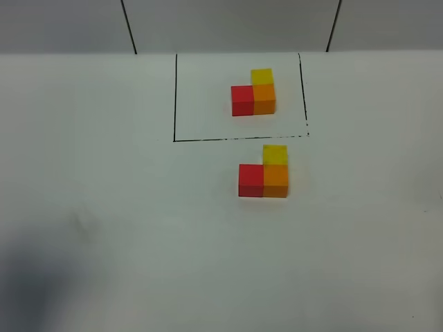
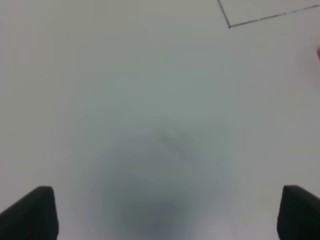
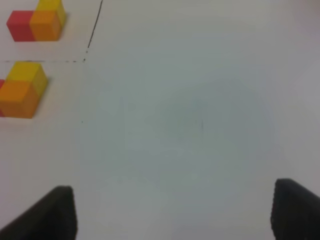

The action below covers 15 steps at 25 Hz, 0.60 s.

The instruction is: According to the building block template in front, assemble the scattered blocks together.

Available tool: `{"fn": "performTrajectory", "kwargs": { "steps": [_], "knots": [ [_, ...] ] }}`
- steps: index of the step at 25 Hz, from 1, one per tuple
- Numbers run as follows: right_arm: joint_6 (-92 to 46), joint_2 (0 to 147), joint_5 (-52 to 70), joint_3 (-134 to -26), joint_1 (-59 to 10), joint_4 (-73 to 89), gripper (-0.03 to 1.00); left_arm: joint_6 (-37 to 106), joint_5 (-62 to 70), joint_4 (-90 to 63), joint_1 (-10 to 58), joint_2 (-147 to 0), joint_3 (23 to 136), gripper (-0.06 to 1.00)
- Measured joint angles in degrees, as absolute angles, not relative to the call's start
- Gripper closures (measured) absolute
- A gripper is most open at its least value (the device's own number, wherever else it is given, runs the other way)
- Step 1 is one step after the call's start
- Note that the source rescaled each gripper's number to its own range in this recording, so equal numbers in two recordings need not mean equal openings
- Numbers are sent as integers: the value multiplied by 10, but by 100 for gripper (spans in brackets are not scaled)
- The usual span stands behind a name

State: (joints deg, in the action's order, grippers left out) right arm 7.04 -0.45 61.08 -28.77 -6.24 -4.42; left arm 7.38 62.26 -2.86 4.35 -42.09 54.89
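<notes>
template: the building block template [image 1: 253, 95] is an L-shaped cluster of three small cubes sitting inside a thin black drawn rectangle [image 1: 175, 97] near the far edge of the white desk [image 1: 104, 207]. Red on the left, orange touching it on the right, yellow tucked right behind the orange.

loose blocks: the scattered blocks [image 1: 264, 176] aren't really scattered, they sit bunched up just in front of the frame's near line, outside it. Small plain red cube [image 1: 250, 180] on the left, small plain orange cube [image 1: 275, 180] pressed against its right side, small plain yellow cube [image 1: 275, 154] touching the back of the orange. Same L as the template, as far as I can see.

left gripper: the left gripper [image 2: 170, 212] hangs over bare desk, well to the left of the cubes. Its dark jaws stand wide apart with nothing between them, just a soft shadow on the desk. A corner of the black frame shows in its camera.

right gripper: the right gripper [image 3: 172, 210] is over bare desk off to the right of both clusters. Jaws are spread apart too and hold nothing. Its camera catches both clusters off to one side.

overhead view: neither arm shows up from the high camera, only a dim shadow at the near left corner of the desk.
</notes>
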Motion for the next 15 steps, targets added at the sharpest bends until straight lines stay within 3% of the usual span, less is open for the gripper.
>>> {"fn": "performTrajectory", "kwargs": {
  "steps": [8, 15],
  "knots": [
    [70, -4, 611, -288, -62, -44, 35, 28, 623, -31, 43, -200, 388, 7],
    [70, -4, 611, -288, -62, -44, 35, 28, 622, -50, 43, -45, 322, 10]
  ]
}}
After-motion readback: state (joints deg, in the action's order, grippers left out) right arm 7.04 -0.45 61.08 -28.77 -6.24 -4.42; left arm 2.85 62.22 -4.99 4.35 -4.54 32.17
